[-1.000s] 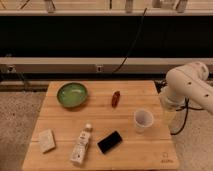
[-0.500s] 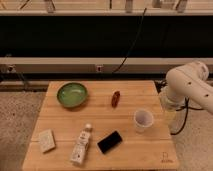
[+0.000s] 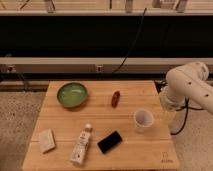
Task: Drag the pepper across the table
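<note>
A light wooden butcher-block bench (image 3: 59,119) with plank stripes is seen from above and in front. It stands on a speckled floor before a dark wall.

Toward the far left of the bench sits a round green bowl (image 3: 72,95). Its inside looks pale green and holds nothing that can be made out. Right of the bowl and apart from it lies the pepper (image 3: 115,98). It is small, long and dark red-brown, and lies near the far middle of the bench with its length running roughly front to back. Nothing touches it.

Nearer and to the right stands an upright white cup (image 3: 143,120), its mouth open, with no contents visible. Toward the front, a black phone-like slab (image 3: 110,142) lies flat at an angle. Just left of it a white bottle (image 3: 82,146) lies on its side, cap pointing away. A pale rectangular block (image 3: 47,140) rests near the front left corner. A small mark (image 3: 166,161) shows in the front right corner.

The white robot arm (image 3: 189,86) bends over the right edge of the bench. The gripper (image 3: 170,117) hangs below it at that edge, right of the cup and well apart from the pepper. Whether it is spread or pressed together cannot be told.
</note>
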Action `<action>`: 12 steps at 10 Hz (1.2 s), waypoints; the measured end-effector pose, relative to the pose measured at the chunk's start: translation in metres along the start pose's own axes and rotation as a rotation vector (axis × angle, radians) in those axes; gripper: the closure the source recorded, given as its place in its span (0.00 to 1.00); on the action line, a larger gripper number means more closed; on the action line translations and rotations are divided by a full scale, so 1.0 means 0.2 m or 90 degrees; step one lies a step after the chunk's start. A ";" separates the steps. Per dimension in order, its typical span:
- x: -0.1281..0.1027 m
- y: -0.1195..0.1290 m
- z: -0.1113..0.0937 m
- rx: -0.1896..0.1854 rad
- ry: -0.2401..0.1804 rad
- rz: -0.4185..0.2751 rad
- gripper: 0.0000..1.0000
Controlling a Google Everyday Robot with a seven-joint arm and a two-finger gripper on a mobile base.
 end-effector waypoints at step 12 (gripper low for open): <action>-0.17 -0.24 0.02 0.026 0.040 -0.063 0.20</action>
